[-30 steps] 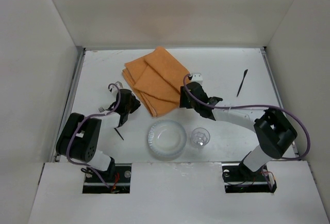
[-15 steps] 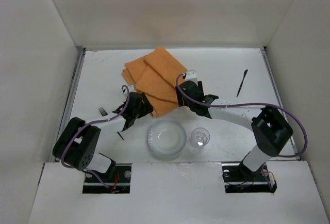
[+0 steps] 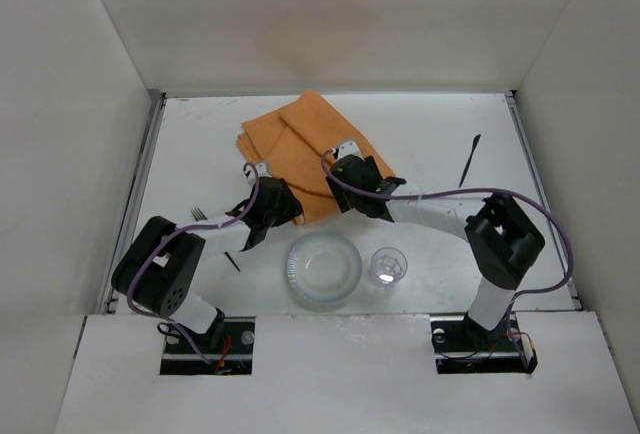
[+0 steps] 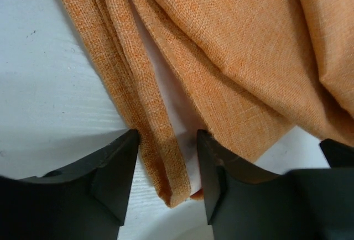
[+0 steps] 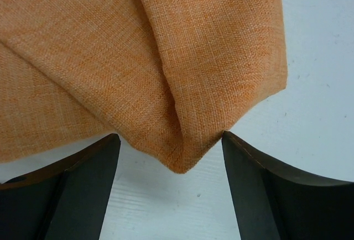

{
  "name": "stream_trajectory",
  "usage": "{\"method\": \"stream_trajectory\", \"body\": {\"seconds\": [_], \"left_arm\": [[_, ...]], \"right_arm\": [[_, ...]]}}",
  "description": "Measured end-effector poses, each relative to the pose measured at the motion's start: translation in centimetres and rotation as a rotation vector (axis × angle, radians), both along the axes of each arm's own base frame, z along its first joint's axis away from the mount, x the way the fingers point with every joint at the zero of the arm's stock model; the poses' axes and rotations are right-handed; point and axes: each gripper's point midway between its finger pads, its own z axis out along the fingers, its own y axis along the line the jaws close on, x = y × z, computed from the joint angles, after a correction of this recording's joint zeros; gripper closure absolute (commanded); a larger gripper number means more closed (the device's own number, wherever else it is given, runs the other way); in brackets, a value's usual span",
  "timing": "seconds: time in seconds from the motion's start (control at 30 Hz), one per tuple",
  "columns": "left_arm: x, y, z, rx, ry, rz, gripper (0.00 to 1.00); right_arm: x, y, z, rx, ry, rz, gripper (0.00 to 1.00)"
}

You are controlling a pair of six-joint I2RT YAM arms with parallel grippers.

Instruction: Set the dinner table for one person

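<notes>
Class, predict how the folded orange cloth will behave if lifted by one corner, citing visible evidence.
Probably floppy: the orange cloth lies in soft, loose folds, so it would likely drape and unfold. Likely light: its layers look thin. Its coarse weave should resist slipping between the fingers.

A fixed camera high above and behind the two arm bases (image 3: pixel 205 332) looks steeply down and forward over the whole white surface (image 3: pixel 430 134), taking in the walls (image 3: pixel 60 104) on three sides. The left wrist camera sits very close, looking down through the left claw (image 4: pixel 167 157) at the folded near edges of the orange cloth (image 4: pixel 243 57). The right wrist camera, equally close, looks down through the right claw (image 5: pixel 170 151) at another corner. All three views share that cloth and the bare surface beside it.
</notes>
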Motion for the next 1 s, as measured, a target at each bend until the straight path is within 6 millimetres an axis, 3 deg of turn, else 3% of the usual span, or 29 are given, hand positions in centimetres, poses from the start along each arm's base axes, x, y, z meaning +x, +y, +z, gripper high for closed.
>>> {"method": "stream_trajectory", "body": {"seconds": [0.13,0.2,0.43,0.63,0.73,0.83,0.93,1.0], "left_arm": [[0.4,0.1,-0.4,-0.018,0.007,0.021,0.76],[0.5,0.2,-0.5,-0.026,0.010,0.030,0.82],[1.1,0.0,-0.7,-0.059,0.007,0.036,0.90],[1.8,0.4,-0.7,-0.083,0.003,0.058,0.94],[2.4,1.0,-0.7,-0.099,0.001,0.081,0.95],[3.1,2.0,-0.6,-0.103,-0.003,0.113,0.95],[3.7,3.0,-0.6,-0.102,-0.005,0.143,0.96],[3.9,3.1,-0.5,-0.114,-0.008,0.148,0.96]], "right_arm": [[0.2,-0.2,-1.1,-0.050,0.023,0.009,0.32],[0.1,-0.3,-1.5,-0.067,0.029,0.013,0.43],[1.7,-0.6,-1.5,-0.103,0.009,-0.016,0.83],[3.5,-1.5,-0.3,-0.065,-0.018,-0.082,0.94],[5.0,-2.7,1.7,0.072,-0.054,-0.169,0.94],[7.2,-6.7,6.1,0.326,-0.142,-0.325,0.94],[8.8,-14.3,10.3,0.583,-0.266,-0.531,0.93],[8.4,-18.7,10.8,0.710,-0.301,-0.644,0.89]]}}
